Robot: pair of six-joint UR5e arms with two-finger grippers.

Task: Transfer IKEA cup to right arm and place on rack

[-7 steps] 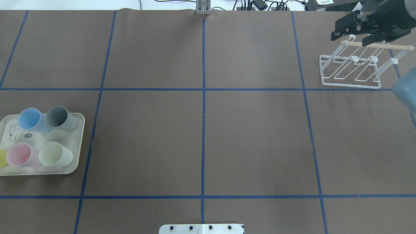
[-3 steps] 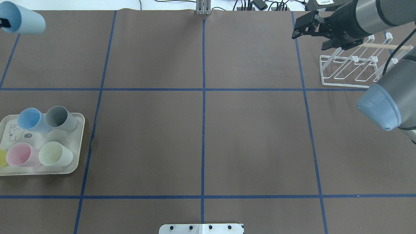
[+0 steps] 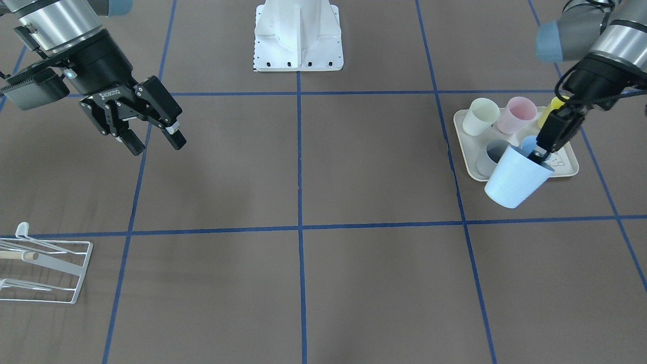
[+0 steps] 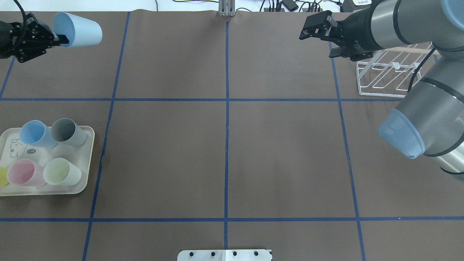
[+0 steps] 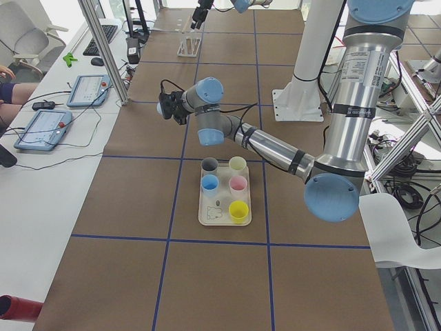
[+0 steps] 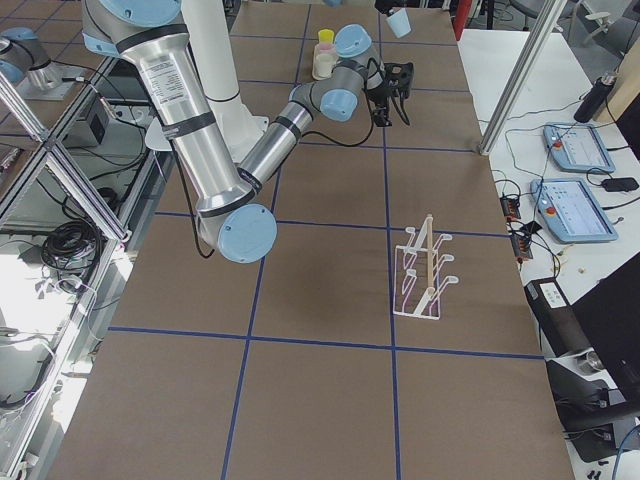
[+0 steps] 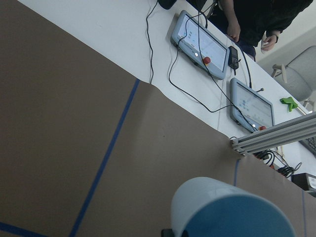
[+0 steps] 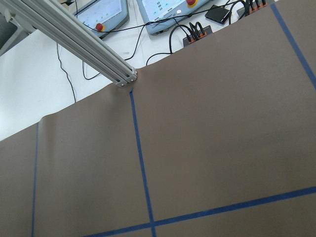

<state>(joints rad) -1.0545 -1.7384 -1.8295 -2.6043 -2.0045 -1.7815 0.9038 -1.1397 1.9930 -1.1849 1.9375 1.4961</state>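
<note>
Status for you: the pick is done, the handover isn't.

Left tool point(image 4: 62, 37) is clamped on the rim of the pale blue cup point(image 4: 81, 32), one finger inside the mouth and one outside. The cup is in the air, off the tray point(image 4: 90, 163), lying roughly sideways with its base pointing toward the middle of the worktop point(image 4: 282, 152). The left wrist view has the cup wall at the bottom of the shot, so the grip looks real, not a near miss.

Right tool point(image 3: 156, 145) has its jaws apart with nothing between them. It hangs above the worktop just inboard of the rack point(image 4: 397, 65), fingers pointing toward the centre line. The right wrist view shows brown paper, blue tape, a metal post, tablets and cables, no cup.

The two tools are well apart, each over its own side. My read is that you're in the approach to the meeting point.

Left to do:
- Bring both tools to the middle.
- Close the right tool on the cup body.
- Release the left tool.
- Carry the cup to the rack and seat it on a prong.

No cup is on the rack. The other cups point(image 4: 59, 172) sit on the tray: blue, grey, pink, pale green, and a yellow one at the edge.

I'd call it about a third through. Watch the rim pinch. It's a thin hold on a light cup and may swing when the right tool makes contact.
</note>
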